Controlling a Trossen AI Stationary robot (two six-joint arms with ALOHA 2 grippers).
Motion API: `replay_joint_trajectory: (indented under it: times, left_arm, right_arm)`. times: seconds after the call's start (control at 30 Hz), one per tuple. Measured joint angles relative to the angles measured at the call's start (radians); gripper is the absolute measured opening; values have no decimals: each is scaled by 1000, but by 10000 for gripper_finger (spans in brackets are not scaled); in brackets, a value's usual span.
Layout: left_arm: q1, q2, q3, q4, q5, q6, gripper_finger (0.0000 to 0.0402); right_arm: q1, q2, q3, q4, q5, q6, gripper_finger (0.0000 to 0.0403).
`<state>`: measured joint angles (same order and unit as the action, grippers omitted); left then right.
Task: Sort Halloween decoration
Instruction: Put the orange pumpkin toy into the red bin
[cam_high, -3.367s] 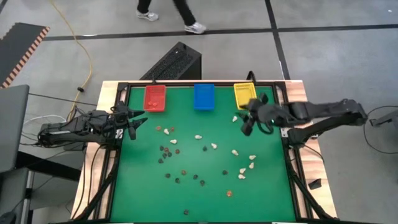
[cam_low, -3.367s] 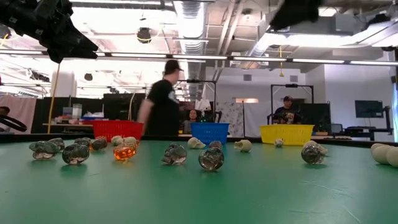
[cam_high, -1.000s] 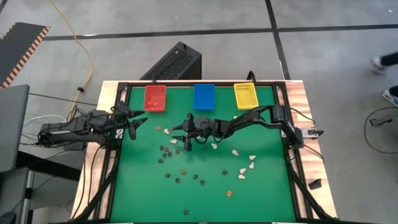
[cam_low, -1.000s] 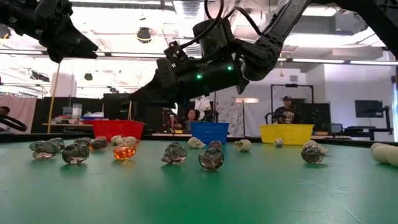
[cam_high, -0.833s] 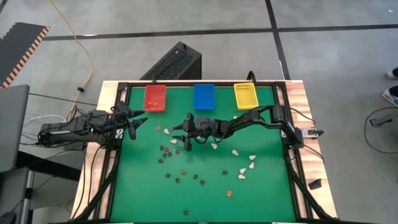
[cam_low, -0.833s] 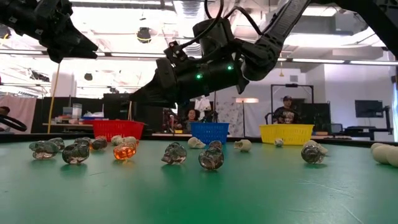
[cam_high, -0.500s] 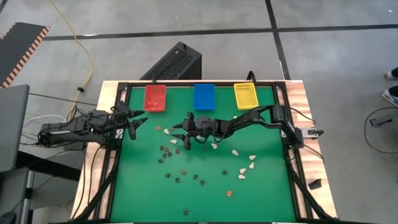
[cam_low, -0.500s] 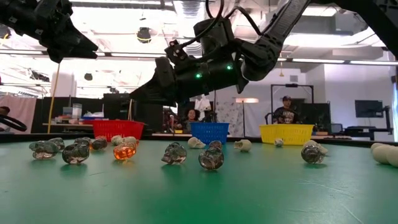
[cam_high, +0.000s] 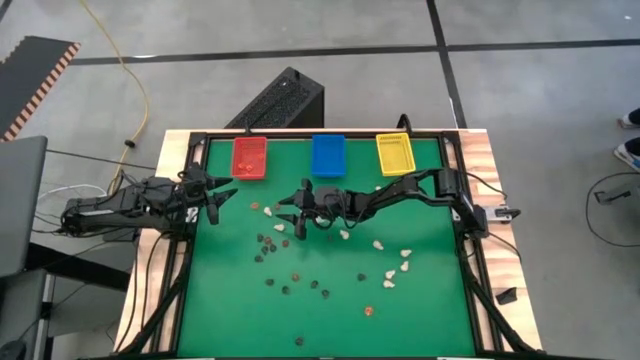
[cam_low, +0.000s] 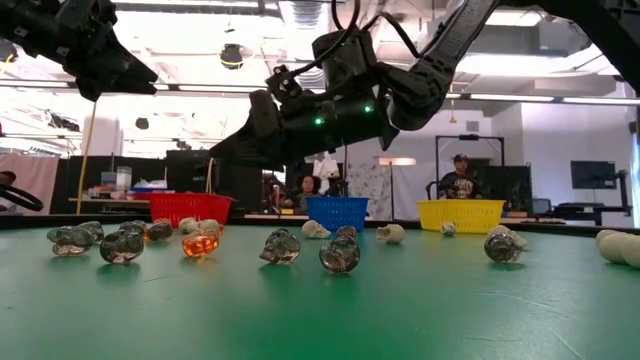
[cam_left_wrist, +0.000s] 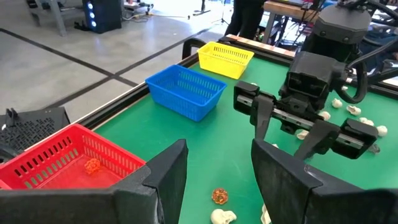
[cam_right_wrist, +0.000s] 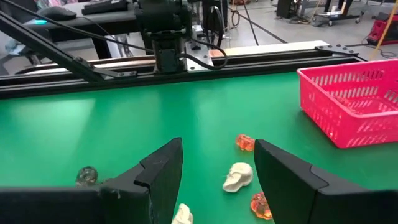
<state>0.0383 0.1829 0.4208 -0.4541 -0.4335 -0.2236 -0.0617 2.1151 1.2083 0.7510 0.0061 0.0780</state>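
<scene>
The Halloween decoration lies scattered over the green table (cam_high: 430, 300) as small trinkets. Cream-white ones (cam_high: 345, 235), black ones (cam_high: 265, 245) and orange ones (cam_high: 368, 311) all rest on the mat. My right gripper (cam_high: 288, 218) reaches in from the right and hovers open above the trinkets near the red bin (cam_high: 249, 157). In the right wrist view a white skull (cam_right_wrist: 238, 177) and two orange pieces (cam_right_wrist: 245, 142) lie on the mat ahead of its fingers. My left gripper (cam_high: 222, 205) waits open and raised at the table's left edge, holding nothing.
A red, a blue (cam_high: 327, 155) and a yellow bin (cam_high: 394, 153) stand in a row along the far edge; a few orange pieces lie in the red bin. A black frame rail (cam_high: 470, 280) borders the mat. People sit in the room beyond the table.
A few seconds back my right gripper stood by the yellow bin. It has since reached across toward the table's left and now hovers near the red bin. Over the last second nothing has visibly moved.
</scene>
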Motion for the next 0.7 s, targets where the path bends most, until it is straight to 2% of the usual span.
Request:
replay_joint_trajectory:
  times: [0.17, 0.57, 0.7]
  left_arm:
    - [0, 0, 0, 0, -23, 2, 169]
    - [0, 0, 0, 0, -24, 2, 169]
    - [0, 0, 0, 0, -24, 2, 169]
  right_arm:
    - [-4, 0, 0, -9, 46, -5, 230]
    - [-27, 0, 0, -31, 78, 1, 230]
    - [-27, 69, 30, 31, 106, 7, 230]
